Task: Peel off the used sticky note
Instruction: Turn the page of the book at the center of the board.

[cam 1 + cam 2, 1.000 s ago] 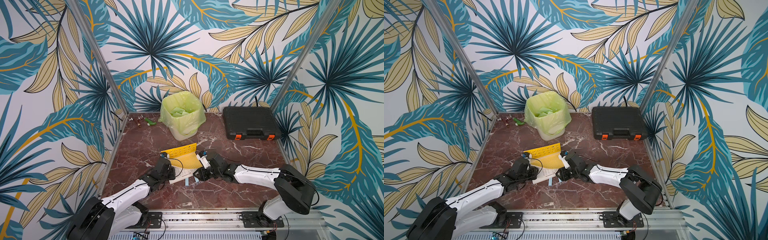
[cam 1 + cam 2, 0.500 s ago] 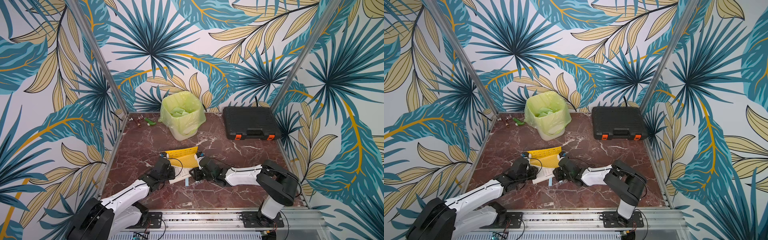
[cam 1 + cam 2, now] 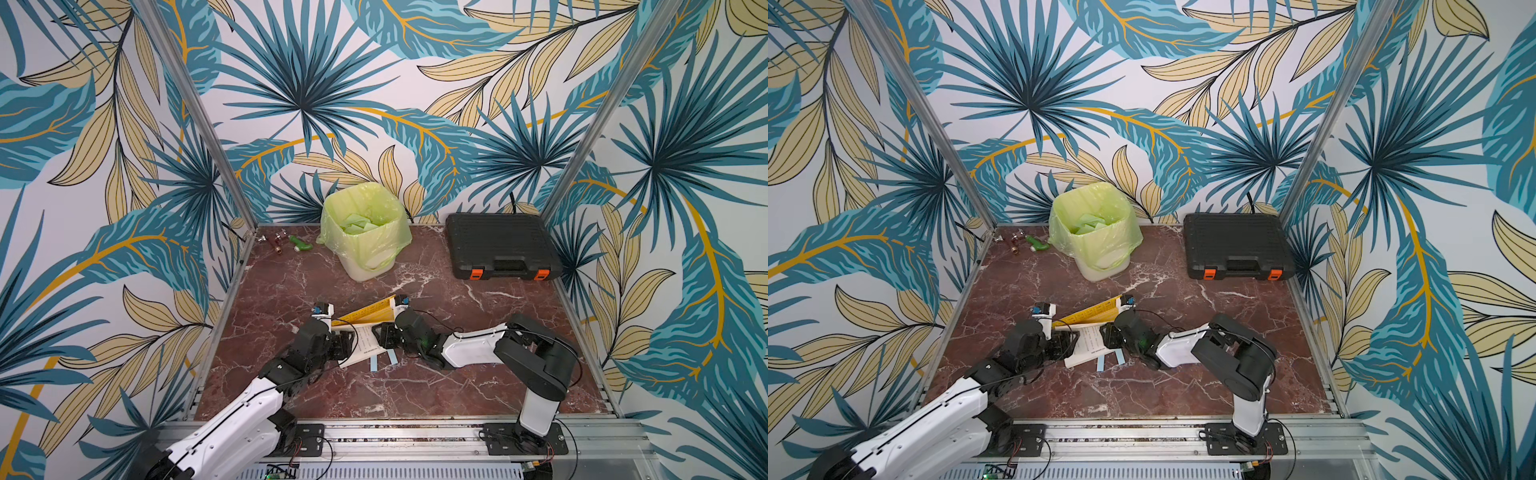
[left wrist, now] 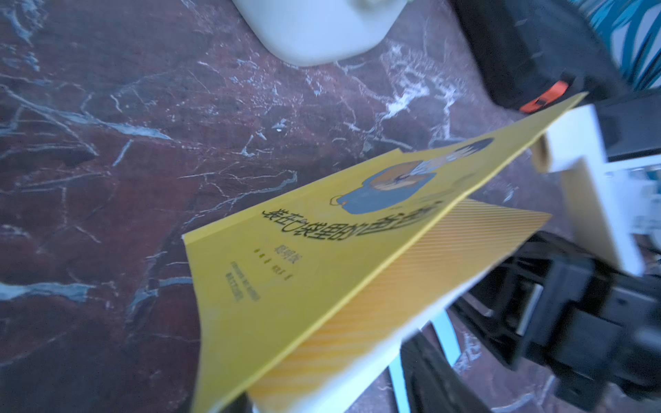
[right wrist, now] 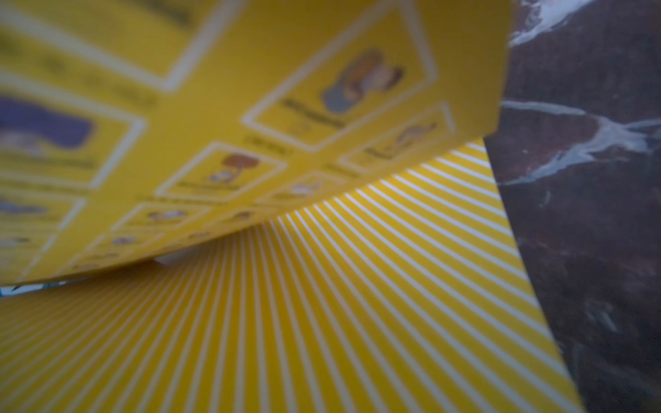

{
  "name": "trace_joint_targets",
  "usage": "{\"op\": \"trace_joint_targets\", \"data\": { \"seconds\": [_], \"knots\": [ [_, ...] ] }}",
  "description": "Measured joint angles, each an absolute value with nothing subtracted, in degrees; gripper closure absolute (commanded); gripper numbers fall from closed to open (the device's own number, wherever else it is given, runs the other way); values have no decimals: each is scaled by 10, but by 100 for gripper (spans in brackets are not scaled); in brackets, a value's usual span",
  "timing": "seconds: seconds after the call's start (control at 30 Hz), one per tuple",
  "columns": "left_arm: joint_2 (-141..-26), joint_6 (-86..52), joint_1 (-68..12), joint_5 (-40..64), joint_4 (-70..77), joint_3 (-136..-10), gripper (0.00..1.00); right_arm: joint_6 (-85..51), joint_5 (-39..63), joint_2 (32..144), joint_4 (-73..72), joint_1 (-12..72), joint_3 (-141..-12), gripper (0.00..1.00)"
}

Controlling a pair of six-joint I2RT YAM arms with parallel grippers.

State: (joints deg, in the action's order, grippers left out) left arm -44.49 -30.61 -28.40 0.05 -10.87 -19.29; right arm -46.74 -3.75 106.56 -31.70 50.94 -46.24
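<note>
A yellow book lies open on the marble table, its cover tilted up over a striped page. Two light blue sticky note strips stick out from its near edge, also in a top view and the left wrist view. My left gripper is at the book's left edge, fingers apart with the book's edge between them. My right gripper rests at the book's right side on the white page. Its fingers are hidden in the right wrist view.
A bin with a green liner stands at the back middle, with a black case at the back right. Small fittings lie in the back left corner. Patterned walls close three sides.
My left gripper has opened at the book's edge. The right arm's elbow has drawn in and risen, and the yellow cover stands steeper.
</note>
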Motion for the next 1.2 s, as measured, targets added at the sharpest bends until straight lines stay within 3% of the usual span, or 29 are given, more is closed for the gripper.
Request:
{"op": "trace_joint_targets", "data": {
  "seconds": [0.2, 0.3, 0.57, 0.77, 1.2],
  "knots": [
    [-418, -271, -284, 3, -144, -219, 13, -503, 27, 1107, -361, 465, -488, 41],
    [-428, -251, -285, 4, -154, -246, 1, -513, 60, 1119, -366, 445, -504, 37],
    [-488, -180, -303, -45, -180, -357, 0, -516, 121, 1143, -329, 416, -559, 31],
    [-583, -103, -370, -141, -236, -453, 0, -513, 160, 1169, -294, 405, -610, 31],
    [-679, -4, -382, -208, -262, -461, 0, -512, 233, 1190, -275, 380, -642, 31]
  ]
}}
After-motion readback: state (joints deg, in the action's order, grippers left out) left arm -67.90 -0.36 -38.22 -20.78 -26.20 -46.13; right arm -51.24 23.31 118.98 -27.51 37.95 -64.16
